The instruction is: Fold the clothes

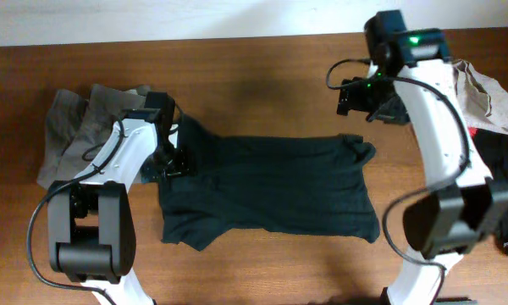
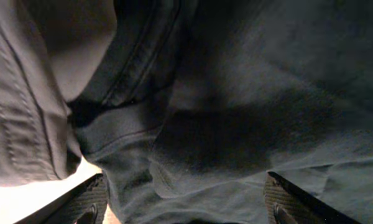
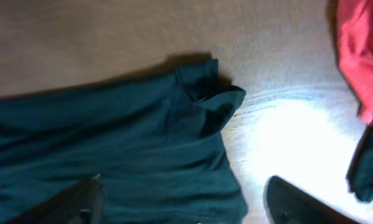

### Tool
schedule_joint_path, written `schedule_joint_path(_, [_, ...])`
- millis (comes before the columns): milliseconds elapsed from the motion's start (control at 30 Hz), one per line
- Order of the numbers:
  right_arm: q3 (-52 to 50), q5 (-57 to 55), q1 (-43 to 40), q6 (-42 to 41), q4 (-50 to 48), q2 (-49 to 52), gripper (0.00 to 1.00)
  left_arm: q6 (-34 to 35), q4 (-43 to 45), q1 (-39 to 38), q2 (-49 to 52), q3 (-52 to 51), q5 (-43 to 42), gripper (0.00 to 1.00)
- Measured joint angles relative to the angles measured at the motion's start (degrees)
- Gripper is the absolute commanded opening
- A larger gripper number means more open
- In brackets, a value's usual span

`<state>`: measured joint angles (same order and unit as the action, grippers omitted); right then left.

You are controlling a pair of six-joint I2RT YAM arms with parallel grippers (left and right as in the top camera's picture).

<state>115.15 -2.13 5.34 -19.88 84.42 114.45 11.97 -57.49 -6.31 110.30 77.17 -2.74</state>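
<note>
Overhead view.
Ana: Where was the black T-shirt (image 1: 271,186)?
Ben: Flat on the bench (image 1: 254,76) between the two arms, lying crosswise, with its lower left edge rumpled. The left jaws hung over its left end, just beside the grey trousers (image 1: 76,127). The right jaws stood above bare wood near its upper right corner. A beige piece (image 1: 491,93) lay at the right edge.
Ana: So the fold wasn't finished?
Ben: I judged not; the shirt looked only partly squared.

Left wrist view.
Ana: Did the left jaws have hold of anything?
Ben: No. The fingertips (image 2: 90,199) sat wide apart at the frame's bottom corners, with dark cloth spread beneath them and nothing pinched. Trouser cloth showed at the left. To do it well, I'd have taken only the shirt's hem or collar seam, cleanly, and stayed off the trousers.

Right wrist view.
Ana: And the right?
Ben: Spread wide too and empty, hovering by the shirt's right edge. A curled sleeve (image 3: 211,87) lay ahead, and a red piece (image 3: 360,56) was well apart at the upper right.
Ana: Best next move?
Ben: Probably both arms gripping matching corners, then lifting together and low, so the cloth carried over without dragging or bunching.
</note>
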Motion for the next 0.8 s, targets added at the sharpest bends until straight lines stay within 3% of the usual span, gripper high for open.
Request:
schedule_joint_path(233, [-0.66, -0.24, -2.01, -0.5, -0.07, 6.73, 0.82, -0.68, -0.33, 0.02, 0.0, 4.72, 0.11, 0.78])
schedule_joint_path(367, [-0.79, -0.37, -2.58, -0.46, -0.13, 7.19, 0.82, -3.69, 4.66, 0.0, 0.0, 5.66, -4.07, 0.51])
schedule_joint_path(433, [-0.81, -0.44, -2.58, -0.5, -0.2, 7.19, 0.76, -5.22, 7.74, -0.15, 0.0, 5.68, -5.95, 0.36])
schedule_joint_path(533, [-0.81, -0.48, -2.58, -0.15, -0.31, 7.21, 0.5, -7.61, 11.32, -1.03, 0.0, 5.68, -7.58, 0.25])
schedule_joint_path(600, [-0.85, -0.46, -2.58, -0.44, -0.76, 7.28, 0.41, -9.66, 13.07, -2.1, 0.0, 5.68, -8.17, 0.24])
schedule_joint_path(800, [-4.07, -0.44, -2.58, -0.39, -4.24, 8.0, 0.5, -14.51, 16.72, -5.79, 1.84, 6.03, -7.82, 0.19])
